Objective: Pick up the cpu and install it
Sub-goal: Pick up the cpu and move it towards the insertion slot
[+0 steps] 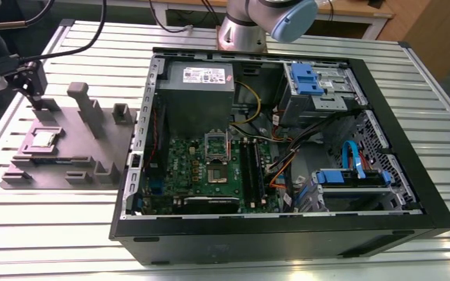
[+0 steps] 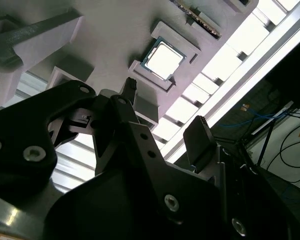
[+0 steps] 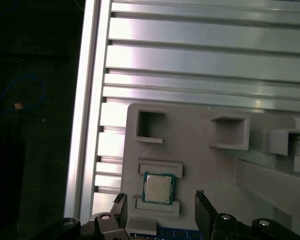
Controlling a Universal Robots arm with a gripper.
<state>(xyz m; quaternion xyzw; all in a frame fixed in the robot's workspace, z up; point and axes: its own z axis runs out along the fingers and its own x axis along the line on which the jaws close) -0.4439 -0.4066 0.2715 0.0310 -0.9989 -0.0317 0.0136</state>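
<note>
**A:** Exterior view first: how far along are you?

**B:** You're holding the gripper [image 1: 31,88] over the grey fixture block [image 1: 77,146], close to its upright posts on the exterior view's left. The cpu [image 1: 44,139] is lying flat in its recess on that block, apart from the gripper. In the open computer case [image 1: 412,193], the motherboard [image 1: 201,175] is showing its socket [image 1: 218,170], and I'm judging that nothing is seated in it, though it's small from here.

**A:** And the second wrist view?

**B:** The cpu [image 2: 164,60] is sitting square in its pocket, its metal top catching the light. Your fingers [image 2: 199,137] are standing wide apart with nothing between them, so the jaws are open and empty. They're hanging clear of the chip, not touching it.

**A:** First wrist view?

**B:** It's telling the same story. The cpu [image 3: 157,187] is showing in the gap between the two fingertips, resting on the fixture block [image 3: 200,160], with the slatted aluminium table [image 3: 190,60] running beyond it. The gripper [image 3: 161,205] is lining up over it, jaws spread.

**A:** So, progress?

**B:** You're at the approach. The chip is not yet lifted, so I'm counting both the pick and the install as left to do.
</note>
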